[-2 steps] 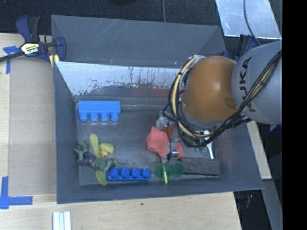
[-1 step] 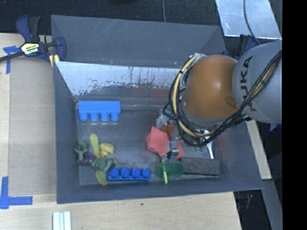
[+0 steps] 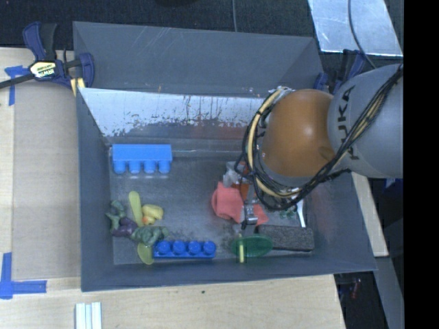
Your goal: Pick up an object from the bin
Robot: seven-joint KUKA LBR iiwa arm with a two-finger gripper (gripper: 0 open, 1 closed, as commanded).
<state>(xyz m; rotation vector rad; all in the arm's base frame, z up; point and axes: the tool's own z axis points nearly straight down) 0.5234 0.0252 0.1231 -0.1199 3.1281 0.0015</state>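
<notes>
my gripper [image 3: 250, 214] hangs low in the right half of the grey metal bin [image 3: 206, 60], under the orange wrist cover. it is right against the right-hand edge of a pinkish-red lumpy rounded thing [image 3: 223, 201] that lies near the middle of the floor. i cannot tell how wide the gripper is set, or whether it has hold of anything.

i judge the pink lump to be light and somewhat soft, perhaps rubbery, so it should give a little rather than slip. i would take it across its narrower width, near the middle.

the floor is flat, scuffed metal, probably slick. room is tight on the near side: a dark green flat piece with a yellow end [image 3: 254, 247] and a dark grey foam-like block [image 3: 291, 238] lie just beside. a long blue studded brick [image 3: 184, 249], a pale blue studded block [image 3: 142, 160] and a small heap of yellow, green and purple toys [image 3: 136, 223] lie well apart to the left.
</notes>
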